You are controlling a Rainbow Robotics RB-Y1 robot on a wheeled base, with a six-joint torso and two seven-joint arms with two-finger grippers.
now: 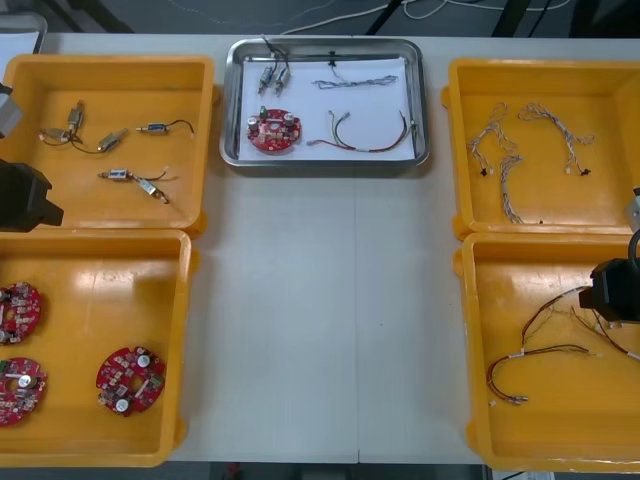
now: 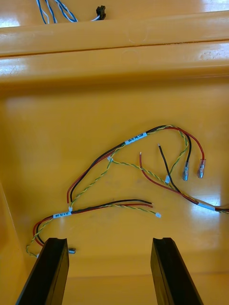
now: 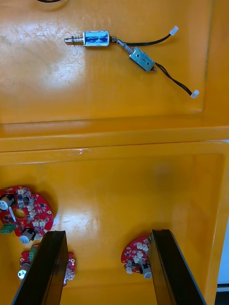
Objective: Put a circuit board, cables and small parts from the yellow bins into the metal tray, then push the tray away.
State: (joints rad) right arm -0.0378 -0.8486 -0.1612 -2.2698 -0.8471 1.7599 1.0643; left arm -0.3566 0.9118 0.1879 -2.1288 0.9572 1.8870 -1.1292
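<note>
Nearest the robot, the left end effector [image 3: 109, 233] hangs over the near left yellow bin [image 1: 90, 300] with its fingers spread and nothing between them, and spare circuit boards [image 1: 130, 380] lie below it. Across the surface [image 1: 320, 330], the right end effector [image 2: 109, 240] is likewise spread and empty over the near right bin [image 1: 560, 430], above a loose tangle of red-and-yellow cables [image 2: 129, 143]. Farther out, the far left bin [image 1: 110, 70] holds small metal parts [image 1: 115, 140] and the far right bin [image 1: 610, 90] holds twisted blue-and-white cables [image 1: 510, 150]. Farthest of all, between those bins, the metal tray [image 1: 425, 100] sits close to the surface's far edge, already carrying a circuit board [image 1: 274, 130], metal parts and both sorts of cable (so loading looks done and only the push seems left). The risks lie in that push. With so little room beyond the tray, too long a shove could send it off the edge. Contact off its centre would likely swing it into a neighbouring bin. Spread fingers travelling low could also catch a bin rim or drag a cable along
</note>
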